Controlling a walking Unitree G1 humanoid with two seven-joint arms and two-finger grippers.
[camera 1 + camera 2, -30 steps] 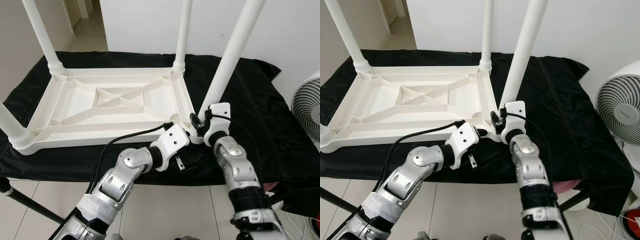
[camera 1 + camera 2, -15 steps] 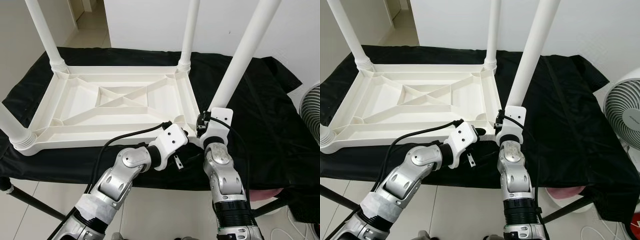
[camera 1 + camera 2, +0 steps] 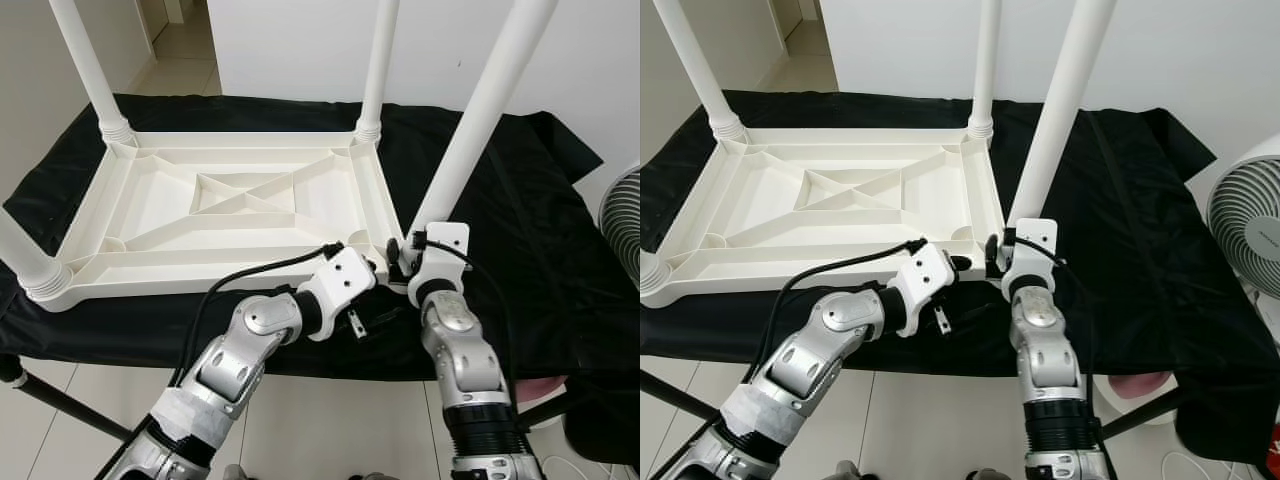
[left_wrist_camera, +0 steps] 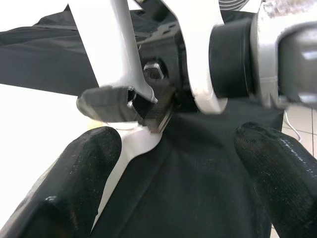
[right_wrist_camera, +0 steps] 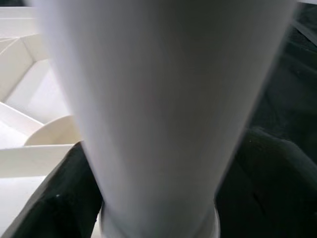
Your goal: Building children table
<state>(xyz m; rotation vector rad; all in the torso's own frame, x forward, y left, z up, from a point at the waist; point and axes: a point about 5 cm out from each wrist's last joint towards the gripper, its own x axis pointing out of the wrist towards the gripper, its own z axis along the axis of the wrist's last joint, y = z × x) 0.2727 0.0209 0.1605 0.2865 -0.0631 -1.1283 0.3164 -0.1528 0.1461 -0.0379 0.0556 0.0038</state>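
A white plastic table [image 3: 200,272] lies upside down on a black cloth [image 3: 530,230], its legs pointing up. My right gripper [image 3: 400,262] is at the foot of the near right leg [image 3: 480,120], where it enters the corner socket. In the right wrist view that leg [image 5: 158,99] stands very close, with a dark finger [image 5: 49,198] on either side, so the gripper is shut on it. My left gripper [image 3: 965,265] hovers just left of the same corner. Its fingertips [image 4: 79,183] are wide apart over the cloth with nothing between them.
Three other legs stand at the far left [image 3: 90,70], far right [image 3: 378,70] and near left [image 3: 25,250] corners. A white fan [image 3: 1250,220] is at the right edge. A black bar [image 3: 50,405] crosses the tiled floor at lower left.
The camera shifted slightly a second ago. Since half a second ago my right forearm has swung outward to the right while its gripper stays at the leg's foot. The left arm holds still.
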